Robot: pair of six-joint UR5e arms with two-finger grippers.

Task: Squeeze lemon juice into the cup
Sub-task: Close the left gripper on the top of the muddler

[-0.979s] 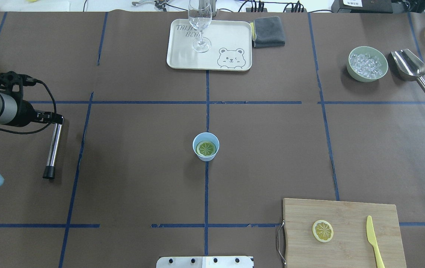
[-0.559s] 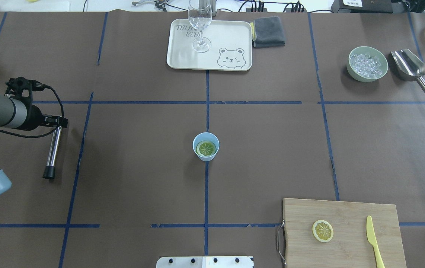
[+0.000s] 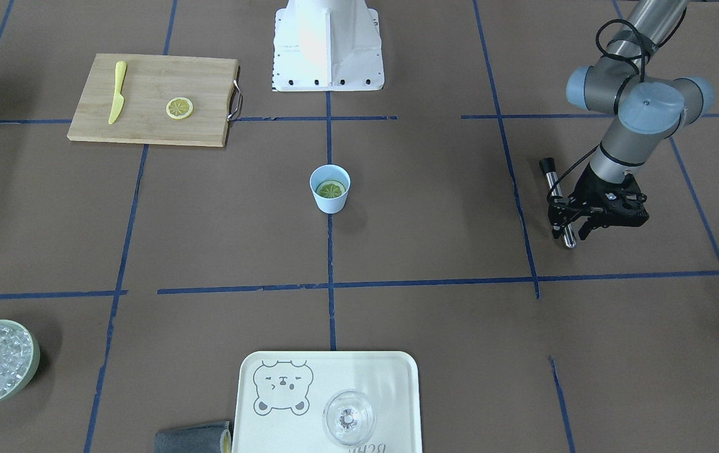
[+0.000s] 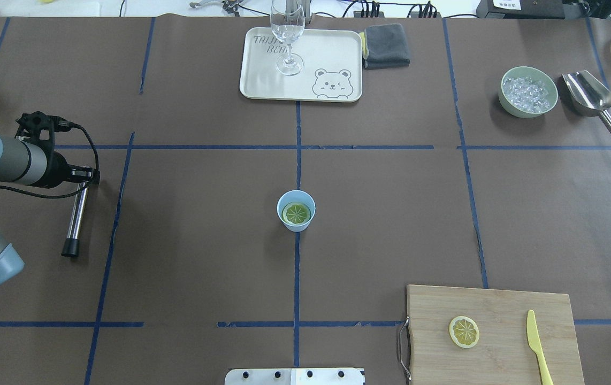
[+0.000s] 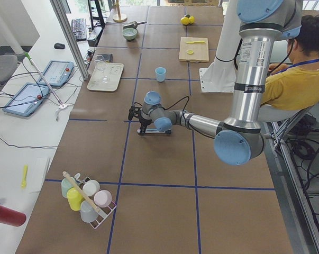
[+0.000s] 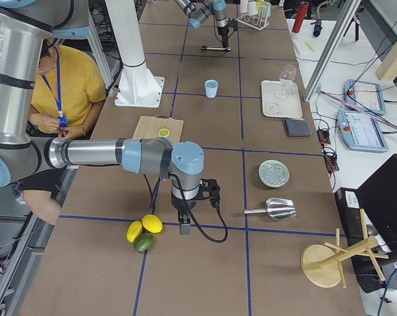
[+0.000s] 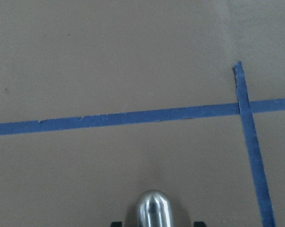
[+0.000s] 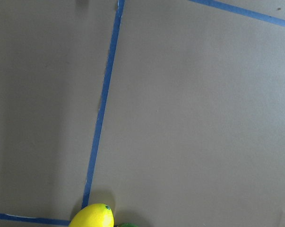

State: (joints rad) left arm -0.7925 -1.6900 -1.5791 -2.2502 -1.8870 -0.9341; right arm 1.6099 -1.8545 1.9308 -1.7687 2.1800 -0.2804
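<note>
The light-blue cup (image 4: 296, 225) stands at the table's middle, also in the front view (image 3: 330, 200). A round lemon piece (image 4: 296, 213) lies inside it, cut face up. A second lemon piece (image 4: 464, 331) lies on the wooden board (image 4: 498, 305). My left gripper (image 4: 90, 177) is far left of the cup, low over the table. It is open, with one jaw on each side of the far end of a metal rod (image 4: 76, 216) that lies flat. My right gripper (image 6: 184, 227) shows only in the exterior right view, beside whole lemons (image 6: 145, 227); I cannot tell its state.
A yellow toy knife (image 4: 536, 345) lies on the board. A cream tray (image 4: 332, 53) with a clear glass (image 4: 287, 32) and a grey cloth (image 4: 387, 45) are at the back. A green bowl of ice (image 4: 528, 91) and a metal scoop (image 4: 589, 93) are back right.
My left arm has shifted a little right and toward the robot, settling the gripper over the rod's far end. The rod, cup and lemon pieces have not moved.
</note>
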